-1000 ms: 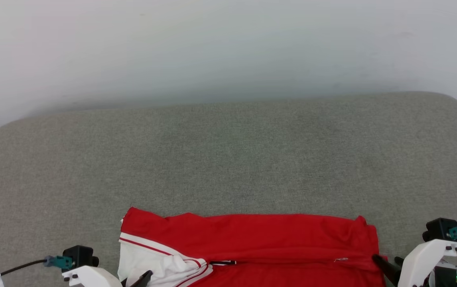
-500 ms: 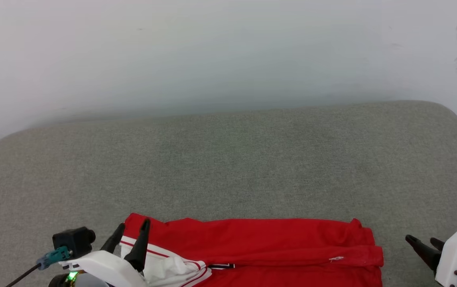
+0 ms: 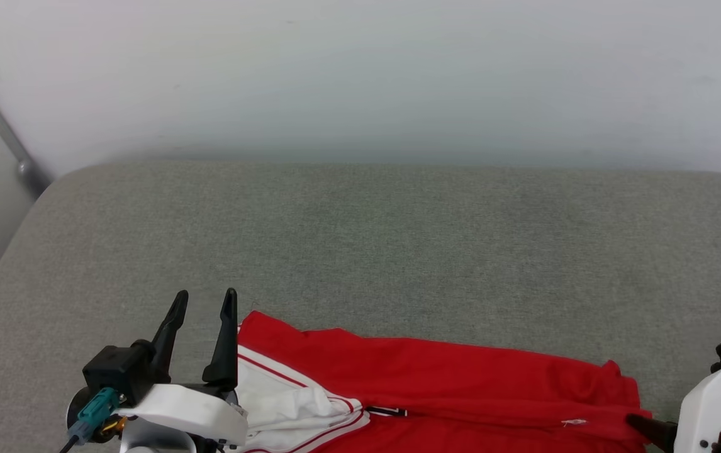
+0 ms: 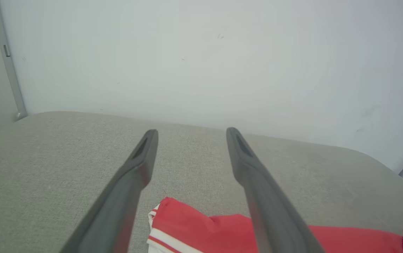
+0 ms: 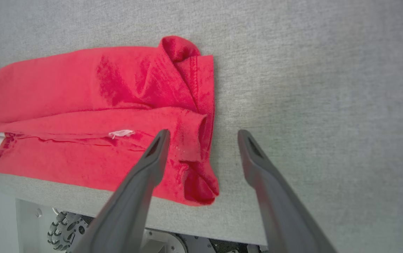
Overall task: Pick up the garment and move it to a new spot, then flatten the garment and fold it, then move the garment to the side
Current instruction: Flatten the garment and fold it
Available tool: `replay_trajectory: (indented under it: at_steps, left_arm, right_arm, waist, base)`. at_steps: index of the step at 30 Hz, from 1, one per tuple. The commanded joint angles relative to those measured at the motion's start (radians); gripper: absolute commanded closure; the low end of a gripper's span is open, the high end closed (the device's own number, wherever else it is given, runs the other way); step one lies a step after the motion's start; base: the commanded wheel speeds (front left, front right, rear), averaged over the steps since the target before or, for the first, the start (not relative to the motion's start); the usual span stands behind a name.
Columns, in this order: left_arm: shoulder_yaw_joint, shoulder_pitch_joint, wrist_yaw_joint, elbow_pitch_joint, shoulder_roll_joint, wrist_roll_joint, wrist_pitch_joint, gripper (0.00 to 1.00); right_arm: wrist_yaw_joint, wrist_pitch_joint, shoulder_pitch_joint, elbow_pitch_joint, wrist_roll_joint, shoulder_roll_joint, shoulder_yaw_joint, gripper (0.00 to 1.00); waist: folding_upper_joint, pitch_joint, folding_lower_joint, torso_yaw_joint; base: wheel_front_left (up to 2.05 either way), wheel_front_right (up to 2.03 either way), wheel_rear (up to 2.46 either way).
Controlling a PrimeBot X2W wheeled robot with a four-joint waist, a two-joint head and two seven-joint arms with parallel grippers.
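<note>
Plain indoor test space, lab-like: grey fabric-covered table set against plain white wall.

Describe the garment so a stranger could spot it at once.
Start at the wide grey upholstered surface below the pale wall. Along its near edge lies the garment, folded into a long band. Nothing else there is bright red, and a white, red-striped sleeve marks its left end.

The shirt ran off the head view's near edge, its black lettering an unreadable sliver. The left gripper covered part of the white sleeve; the right gripper was cropped at the near right corner.
</note>
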Motion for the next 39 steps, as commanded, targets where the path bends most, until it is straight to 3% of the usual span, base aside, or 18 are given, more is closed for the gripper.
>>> replay_trajectory:
  at_steps: [1,12,13,14,16,31,39]
  left_arm:
    - [-0.001,-0.012,0.006,-0.009,0.004,0.016,-0.006,0.0]
    - [0.009,0.012,0.017,-0.048,0.006,0.078,-0.016,0.0]
    - [0.009,0.012,0.017,-0.048,0.006,0.079,-0.016,0.0]
    - [0.008,0.014,0.017,-0.048,0.005,0.08,-0.016,0.0]
    - [0.007,0.017,0.016,-0.048,0.004,0.081,-0.016,0.0]
    - [0.003,0.05,0.027,-0.029,0.012,0.08,-0.011,0.0]
    - [0.007,0.079,0.055,-0.043,0.02,0.083,-0.003,0.0]
  right_arm:
    - [0.0,0.001,0.01,0.008,-0.009,0.012,-0.003,0.0]
    - [0.0,-0.005,-0.054,0.169,-0.005,0.06,0.017,0.0]
    - [0.0,-0.008,-0.059,0.18,0.001,0.059,0.024,0.14]
    - [0.0,-0.008,-0.064,0.19,0.013,0.058,0.033,0.64]
    - [0.0,-0.018,-0.071,0.204,0.034,0.054,0.048,1.0]
    - [0.0,-0.087,-0.082,0.16,0.141,-0.048,0.146,1.0]
    - [-0.001,-0.088,-0.051,0.126,0.099,-0.111,0.067,1.0]
  waist:
    - [0.0,0.012,0.0,0.02]
    - [0.0,0.04,0.0,0.035]
    - [0.0,0.04,0.0,0.035]
    - [0.0,0.04,0.0,0.034]
    - [0.0,0.037,0.0,0.031]
    - [0.0,-0.016,0.0,0.002]
    - [0.0,-0.046,0.0,-0.038]
  base:
    - [0.0,0.0,0.0]
    - [0.0,0.0,0.0]
    - [0.0,0.0,0.0]
    - [0.0,0.0,0.0]
    - [0.0,0.0,0.0]
    - [0.0,0.0,0.0]
    - [0.0,0.0,0.0]
